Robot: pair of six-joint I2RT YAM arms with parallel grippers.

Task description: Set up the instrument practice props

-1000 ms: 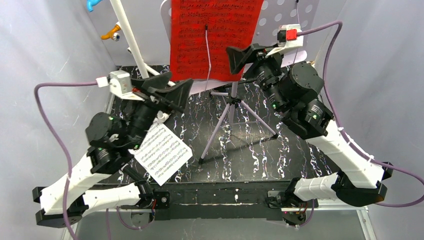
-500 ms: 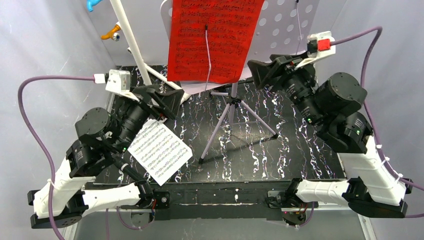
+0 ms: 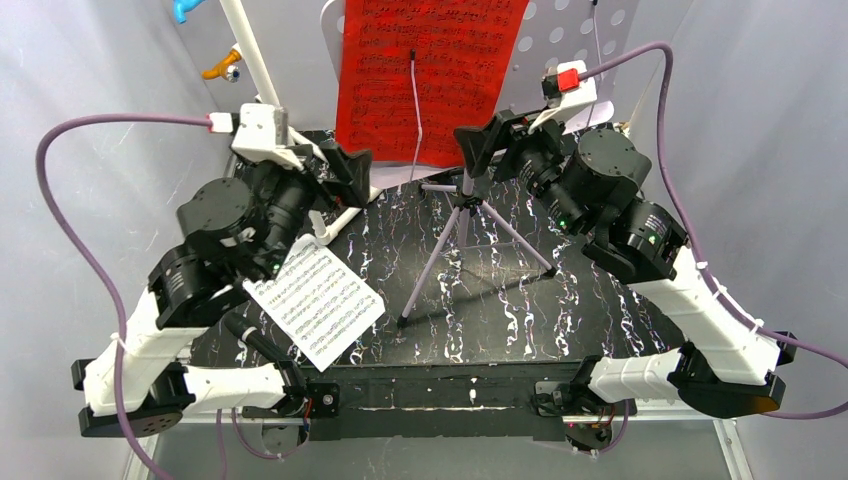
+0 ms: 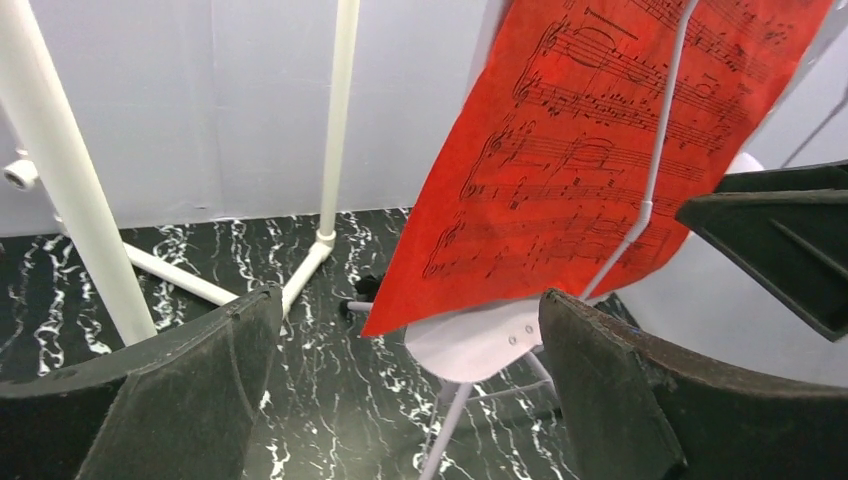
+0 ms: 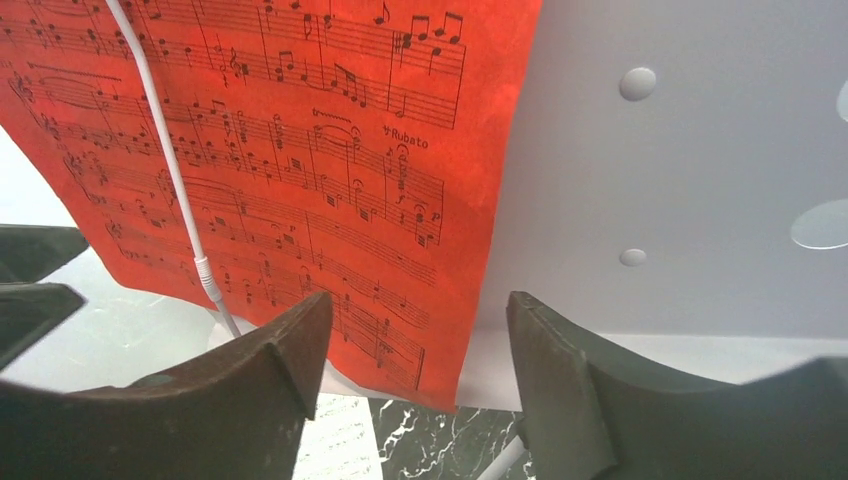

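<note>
On the red music sheet [image 5: 300,150] one word can be read, "Rubato", printed small among the black notes; no other label is legible. This sheet leans on the lilac music stand [image 3: 570,40], tilted, and a thin white wire [image 5: 165,150] runs down over it. The left arm is raised with the elbow bent, and the left claw [image 4: 405,300] points at the lower left corner of the sheet, its jaws wide apart and holding nothing. The right arm reaches up from the other side of the stand; the right claw [image 5: 418,300] is open under the lower right edge of the sheet and grips nothing. The white music sheet [image 3: 318,305] lies flat on the black table [image 3: 600,290], in front of the stand, beside the left arm
</note>
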